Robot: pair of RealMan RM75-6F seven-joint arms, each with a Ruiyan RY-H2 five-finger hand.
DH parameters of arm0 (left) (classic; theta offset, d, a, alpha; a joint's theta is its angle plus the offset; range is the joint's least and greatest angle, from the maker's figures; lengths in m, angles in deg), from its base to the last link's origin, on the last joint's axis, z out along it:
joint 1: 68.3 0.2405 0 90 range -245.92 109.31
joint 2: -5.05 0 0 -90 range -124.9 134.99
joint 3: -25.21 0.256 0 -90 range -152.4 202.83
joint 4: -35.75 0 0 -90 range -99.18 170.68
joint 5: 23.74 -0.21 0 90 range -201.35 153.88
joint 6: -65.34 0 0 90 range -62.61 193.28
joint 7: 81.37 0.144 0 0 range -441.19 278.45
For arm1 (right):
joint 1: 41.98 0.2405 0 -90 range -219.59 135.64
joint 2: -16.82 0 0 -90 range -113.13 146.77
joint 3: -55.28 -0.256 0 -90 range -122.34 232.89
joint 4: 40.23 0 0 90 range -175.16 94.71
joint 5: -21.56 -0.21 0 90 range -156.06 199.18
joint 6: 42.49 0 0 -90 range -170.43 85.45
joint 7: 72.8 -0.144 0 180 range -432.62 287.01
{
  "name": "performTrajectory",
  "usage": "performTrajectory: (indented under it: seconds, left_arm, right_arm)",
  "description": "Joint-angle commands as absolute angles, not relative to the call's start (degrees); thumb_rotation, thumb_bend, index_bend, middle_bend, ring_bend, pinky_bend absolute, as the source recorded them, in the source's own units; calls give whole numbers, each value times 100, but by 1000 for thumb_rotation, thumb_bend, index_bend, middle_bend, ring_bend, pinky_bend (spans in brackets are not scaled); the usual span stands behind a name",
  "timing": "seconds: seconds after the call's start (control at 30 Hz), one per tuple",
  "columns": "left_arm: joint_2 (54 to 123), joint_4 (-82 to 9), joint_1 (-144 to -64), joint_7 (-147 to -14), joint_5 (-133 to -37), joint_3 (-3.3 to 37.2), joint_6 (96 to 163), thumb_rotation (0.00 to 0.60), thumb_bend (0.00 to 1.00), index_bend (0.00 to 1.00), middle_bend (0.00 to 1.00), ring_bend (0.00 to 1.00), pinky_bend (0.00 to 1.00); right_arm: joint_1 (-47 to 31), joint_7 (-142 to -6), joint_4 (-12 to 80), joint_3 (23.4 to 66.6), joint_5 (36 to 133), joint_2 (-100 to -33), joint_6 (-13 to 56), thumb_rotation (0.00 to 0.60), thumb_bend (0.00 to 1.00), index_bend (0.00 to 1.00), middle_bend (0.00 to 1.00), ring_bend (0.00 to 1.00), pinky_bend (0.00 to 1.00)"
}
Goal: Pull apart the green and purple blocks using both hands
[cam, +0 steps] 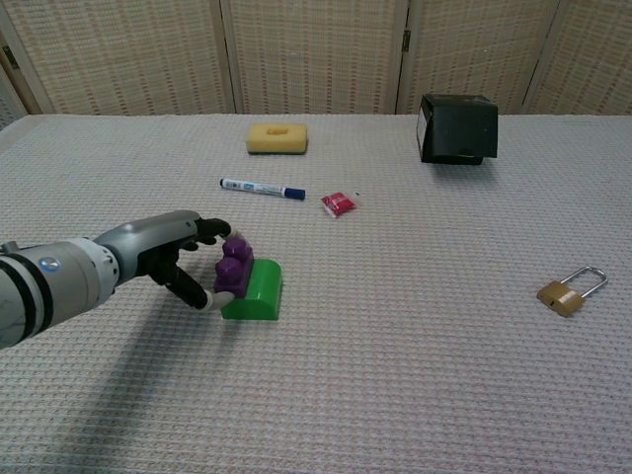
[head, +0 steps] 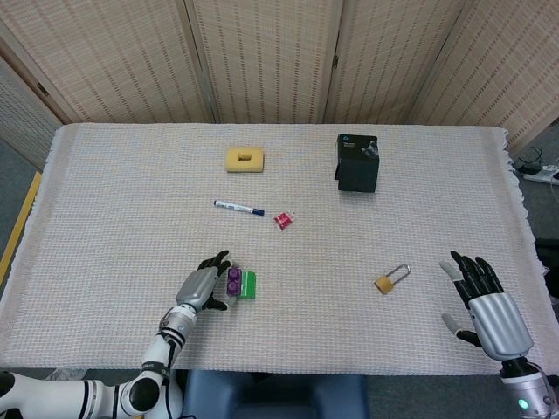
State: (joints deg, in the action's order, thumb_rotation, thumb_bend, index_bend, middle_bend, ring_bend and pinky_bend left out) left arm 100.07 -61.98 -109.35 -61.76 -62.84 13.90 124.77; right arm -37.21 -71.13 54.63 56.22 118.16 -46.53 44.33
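Note:
The purple block (head: pixel 233 281) (cam: pixel 233 265) stands stuck on the left part of the green block (head: pixel 249 285) (cam: pixel 255 291), near the table's front left. My left hand (head: pixel 199 286) (cam: pixel 163 252) lies just left of them with its fingers spread. One fingertip touches the purple block's top and the thumb sits low at its near end. The blocks rest on the cloth. My right hand (head: pixel 485 305) hovers open at the table's front right edge, far from the blocks, and shows only in the head view.
A brass padlock (head: pixel 390 279) (cam: pixel 568 290) lies right of centre. Further back are a black box (head: pixel 357 163) (cam: pixel 458 128), a yellow sponge (head: pixel 244 159) (cam: pixel 276 137), a blue-capped pen (head: pixel 238 207) (cam: pixel 262 188) and a small red packet (head: pixel 283 221) (cam: pixel 337 203).

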Motion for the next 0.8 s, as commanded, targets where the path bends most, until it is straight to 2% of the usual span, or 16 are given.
performTrajectory:
  seconds: [0.03, 0.2, 0.47, 0.53, 0.7, 0.8]
  left_arm:
    - [10050, -6194, -10915, -6258, -6298, 1350, 12501, 600, 405, 233, 0, 0, 0]
    - [10055, -6193, -10921, -6238, -6303, 1350, 12523, 600, 405, 244, 0, 0, 0]
    - [10028, -6133, -10925, -6188, -6225, 1383, 12489, 600, 417, 337, 0, 0, 0]
    - [10033, -6119, -10923, -6189, -6261, 1381, 12514, 600, 422, 386, 0, 0, 0]
    - [10132, -6074, -10788, -6392, -6721, 1387, 12815, 600, 445, 585, 15, 0, 0]
    - [10248, -6038, -10512, -7053, -7447, 1366, 13155, 600, 565, 744, 109, 0, 0]
  right_arm:
    - [-3707, -7083, 5459, 5626, 11813, -4663, 4397, 600, 329, 0, 0, 0, 0]
    - [-3708, -7068, 5475, 5630, 11825, -4662, 4403, 600, 330, 0, 0, 0, 0]
    - [-3722, -7090, 5466, 5621, 11823, -4662, 4439, 600, 330, 0, 0, 0, 0]
    - [-3717, -7080, 5466, 5621, 11818, -4665, 4425, 600, 329, 0, 0, 0, 0]
    - [-3699, -7082, 5458, 5615, 11822, -4682, 4406, 600, 329, 0, 0, 0, 0]
    - [-3684, -7134, 5435, 5615, 11833, -4701, 4395, 600, 329, 0, 0, 0, 0]
